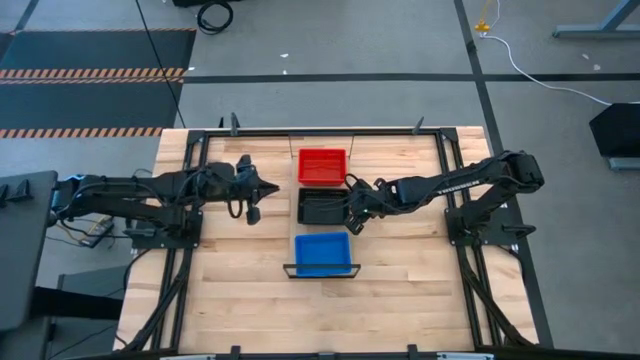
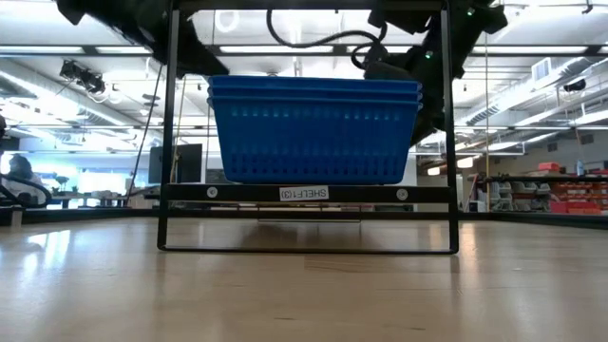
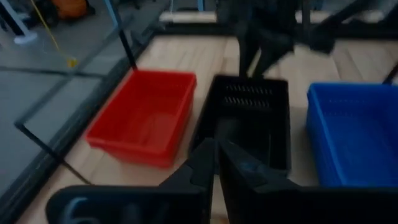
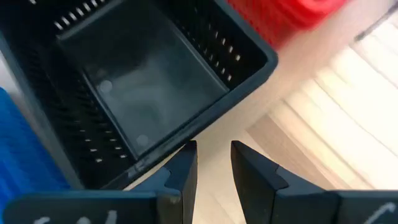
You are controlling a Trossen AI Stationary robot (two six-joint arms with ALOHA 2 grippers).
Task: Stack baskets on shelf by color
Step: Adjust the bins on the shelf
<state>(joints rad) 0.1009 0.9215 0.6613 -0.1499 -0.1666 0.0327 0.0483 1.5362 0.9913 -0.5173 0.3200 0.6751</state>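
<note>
Three stacks of baskets stand in a row on the shelf (image 1: 322, 232): red (image 1: 322, 166) at the far end, black (image 1: 322, 206) in the middle, blue (image 1: 322, 253) at the near end by the shelf's black frame (image 2: 309, 193). In the low view the blue baskets (image 2: 313, 128) are nested, several rims showing. My right gripper (image 4: 213, 158) is open and tilted down just outside the black basket's right wall (image 4: 186, 134), with only bare wood between its fingers. My left gripper (image 3: 215, 158) is shut and hangs left of the black basket (image 3: 249, 118), clear of it.
The planked table (image 1: 240, 290) has bare wood near and to both sides of the shelf. A black metal frame (image 1: 180, 260) runs around the table's edges. My right arm (image 1: 450, 185) reaches in from the right, my left arm (image 1: 170, 190) from the left.
</note>
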